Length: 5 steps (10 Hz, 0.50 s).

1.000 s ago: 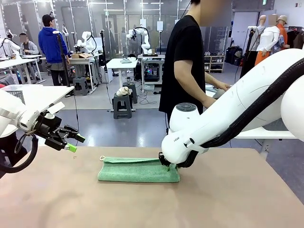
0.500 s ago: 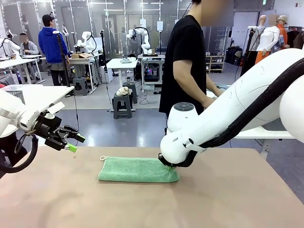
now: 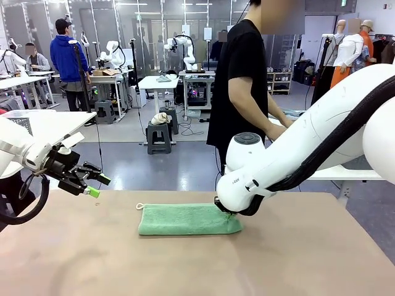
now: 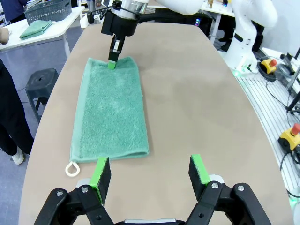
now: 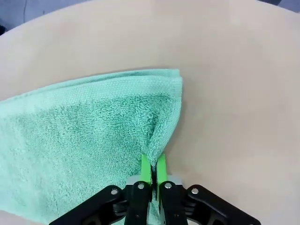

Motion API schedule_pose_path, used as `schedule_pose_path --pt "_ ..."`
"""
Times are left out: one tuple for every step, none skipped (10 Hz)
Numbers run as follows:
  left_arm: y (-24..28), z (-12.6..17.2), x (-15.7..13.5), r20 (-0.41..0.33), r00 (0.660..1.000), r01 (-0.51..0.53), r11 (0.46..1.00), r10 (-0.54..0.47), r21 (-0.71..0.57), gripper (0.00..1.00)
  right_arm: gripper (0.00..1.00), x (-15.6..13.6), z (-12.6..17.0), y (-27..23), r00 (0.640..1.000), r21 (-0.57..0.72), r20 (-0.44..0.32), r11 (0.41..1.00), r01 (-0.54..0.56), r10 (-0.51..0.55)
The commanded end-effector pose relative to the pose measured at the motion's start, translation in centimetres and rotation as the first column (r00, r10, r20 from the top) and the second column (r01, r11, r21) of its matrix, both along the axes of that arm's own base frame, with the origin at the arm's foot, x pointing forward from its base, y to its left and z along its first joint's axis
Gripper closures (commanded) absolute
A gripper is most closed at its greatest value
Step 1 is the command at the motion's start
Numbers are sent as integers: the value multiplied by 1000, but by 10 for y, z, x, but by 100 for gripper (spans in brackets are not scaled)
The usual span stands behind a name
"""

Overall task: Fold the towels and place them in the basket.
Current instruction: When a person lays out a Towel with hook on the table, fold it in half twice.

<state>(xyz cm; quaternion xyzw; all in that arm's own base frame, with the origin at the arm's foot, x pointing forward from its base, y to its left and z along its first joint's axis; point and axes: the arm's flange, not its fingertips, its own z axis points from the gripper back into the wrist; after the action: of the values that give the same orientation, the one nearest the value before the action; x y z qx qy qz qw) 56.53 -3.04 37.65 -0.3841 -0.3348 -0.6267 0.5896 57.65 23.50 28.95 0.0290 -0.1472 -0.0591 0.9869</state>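
Note:
A mid-green towel [image 3: 185, 219] lies folded in a long strip on the tan table, its white loop tag [image 3: 140, 206] at the left end. My right gripper [image 3: 223, 211] is shut on the towel's right end, low at the table; in the right wrist view the green pads [image 5: 160, 168] pinch a raised ridge of the towel [image 5: 93, 122]. My left gripper [image 3: 99, 186] hovers open above the table's left end, and in its own view the towel [image 4: 112, 112] lies ahead of the left gripper [image 4: 150, 171]. A dark mesh basket [image 4: 47, 9] stands on a side table.
A person in a black shirt [image 3: 237, 80] stands at the far side, hands at a white side table [image 4: 51, 30] holding another folded green cloth [image 4: 35, 29]. A pale mesh basket [image 3: 18, 123] sits at the left. A stool [image 4: 44, 82] stands beside the table.
My right gripper closed on the towel's end and slid it a little to the right along the table. The left arm has stayed still.

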Motion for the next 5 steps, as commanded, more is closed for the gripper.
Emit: schedule_pose_path --pt "1 0 0 12 1000 13 1000 -13 1 15 100 -1 -12 -17 999 -20 43 1000 19 -18" --pt "1 0 0 12 1000 13 1000 -13 1 15 100 -3 -4 -18 998 -11 62 1000 18 -17" --pt "1 0 0 12 1000 13 1000 -13 1 15 100 -7 11 -14 996 -13 91 1000 19 -18" --pt "1 0 0 12 1000 13 1000 -13 1 15 100 -13 28 -8 993 -26 113 999 18 -15" --pt "1 0 0 12 1000 13 1000 -13 1 15 100 -21 47 1 991 -48 133 999 12 -6"
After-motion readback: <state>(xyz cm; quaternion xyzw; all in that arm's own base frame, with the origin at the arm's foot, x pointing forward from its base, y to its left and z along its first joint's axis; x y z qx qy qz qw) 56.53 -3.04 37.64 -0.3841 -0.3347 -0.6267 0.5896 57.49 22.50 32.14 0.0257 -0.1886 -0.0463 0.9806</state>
